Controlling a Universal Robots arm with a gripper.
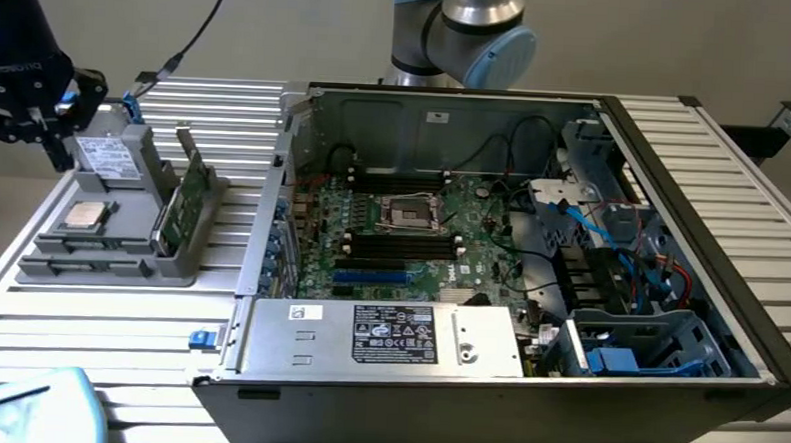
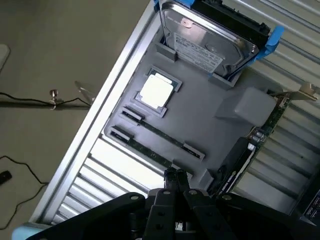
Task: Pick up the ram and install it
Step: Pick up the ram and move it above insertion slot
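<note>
Wrist view showed your gripper (image 2: pixel 176 176) closed on nothing near the ram (image 2: pixel 147 150) lying in its grey tray (image 2: pixel 220 127); pickup and installation remained.

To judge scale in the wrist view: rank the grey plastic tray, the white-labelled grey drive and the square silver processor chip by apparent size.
1. Grey plastic tray: largest; it holds the other two.
2. White-labelled grey drive.
3. Square silver processor chip: clearly smallest.
</note>
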